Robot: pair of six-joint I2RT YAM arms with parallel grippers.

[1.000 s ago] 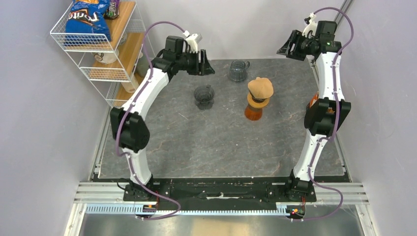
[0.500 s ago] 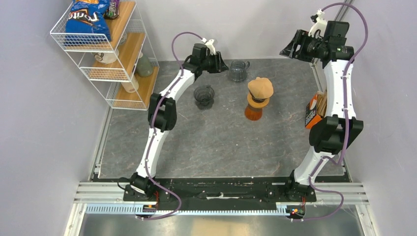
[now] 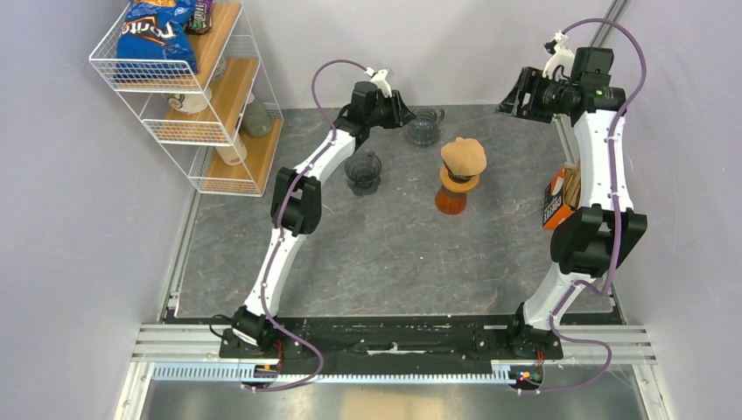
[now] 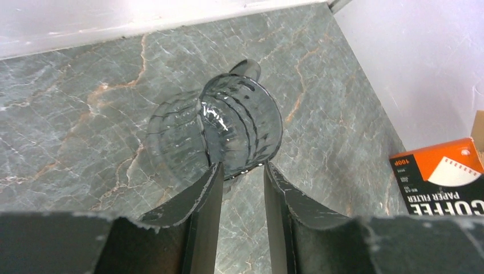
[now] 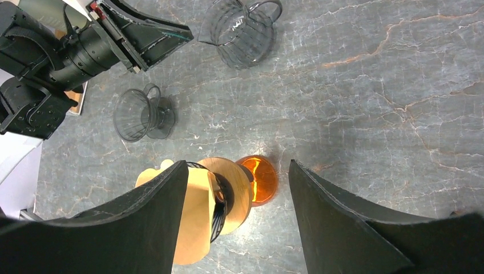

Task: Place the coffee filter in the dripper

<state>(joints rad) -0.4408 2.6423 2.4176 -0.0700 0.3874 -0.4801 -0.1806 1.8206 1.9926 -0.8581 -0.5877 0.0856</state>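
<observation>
Carafe (image 3: 452, 198) stands between near dripper (image 3: 363, 171) and filter box (image 3: 555, 201).

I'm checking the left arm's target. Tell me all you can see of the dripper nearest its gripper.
The dripper is a smoky, clear, ribbed cone, glass or plastic by its look, with a loop handle on its far side. It holds no filter and rests on the table near the back wall. The left gripper has open jaws flanking the glass carafe's near edge; contact is unclear.
</observation>
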